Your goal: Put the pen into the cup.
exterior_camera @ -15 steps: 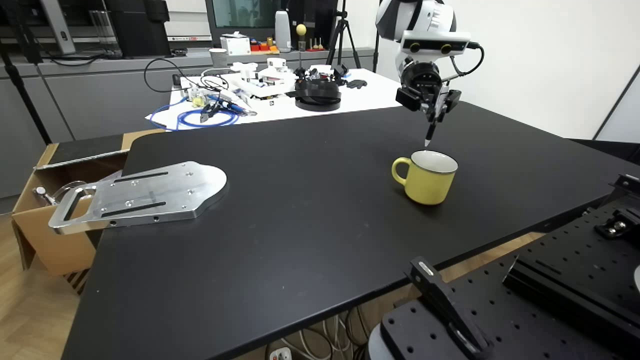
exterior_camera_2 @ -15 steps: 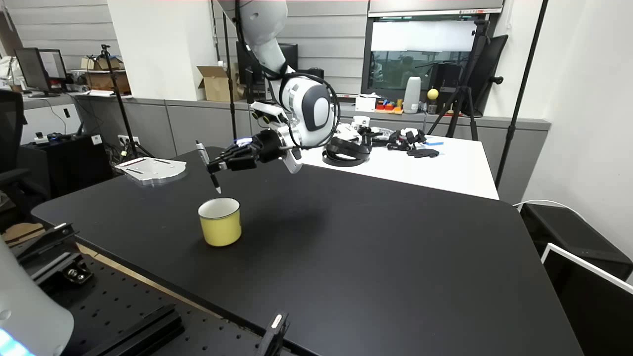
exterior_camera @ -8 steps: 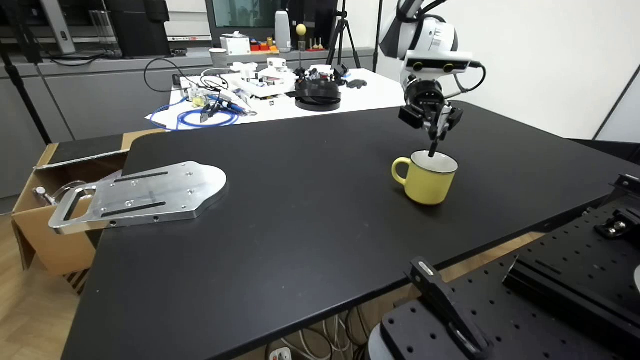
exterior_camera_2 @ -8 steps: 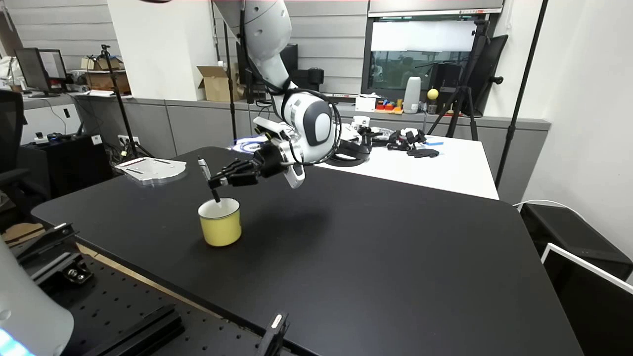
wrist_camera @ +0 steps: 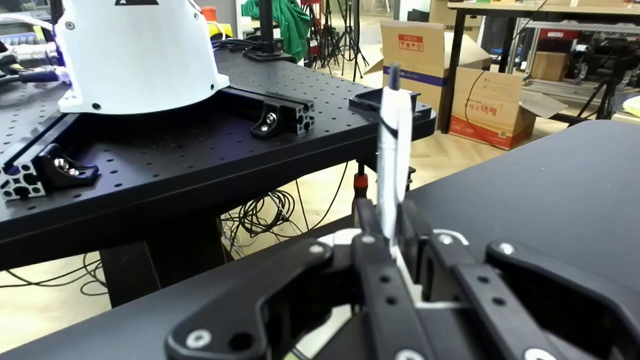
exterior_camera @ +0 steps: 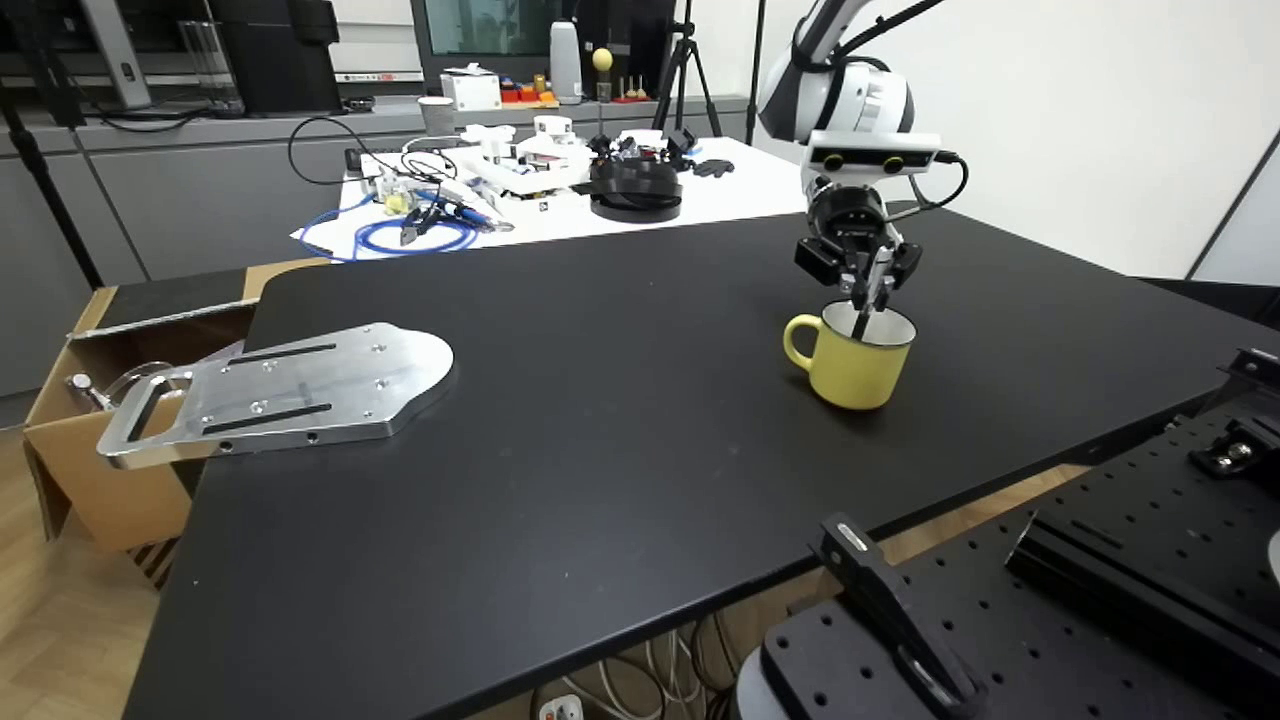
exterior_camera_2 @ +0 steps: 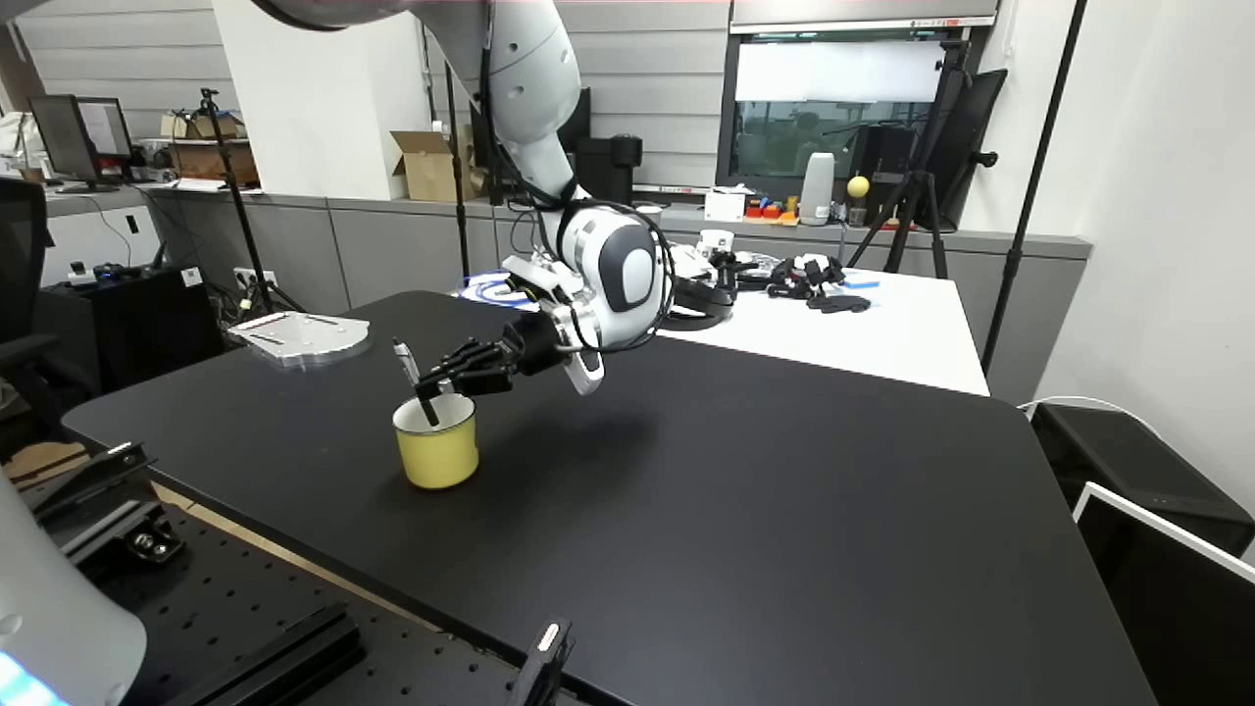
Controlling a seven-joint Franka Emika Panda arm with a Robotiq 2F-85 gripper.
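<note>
Pen (wrist_camera: 391, 160) pinched at a tilt, the hand (wrist_camera: 391, 224) held its lower end inside the cup (exterior_camera_2: 436, 453), just beneath the hand. Aiming looked done to me; perhaps a little lowering, then letting go and lifting away, was left.

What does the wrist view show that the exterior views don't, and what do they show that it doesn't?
Only the wrist view: the green cloth and the cartons with red print.

Only the exterior views: the slotted metal plate, the white table, and the pen's dark lower part inside the mug.

Both: the gripper holding the pen, the black table and the perforated platform. The mug is shared too, though the wrist view has only slivers behind the gripper.
</note>
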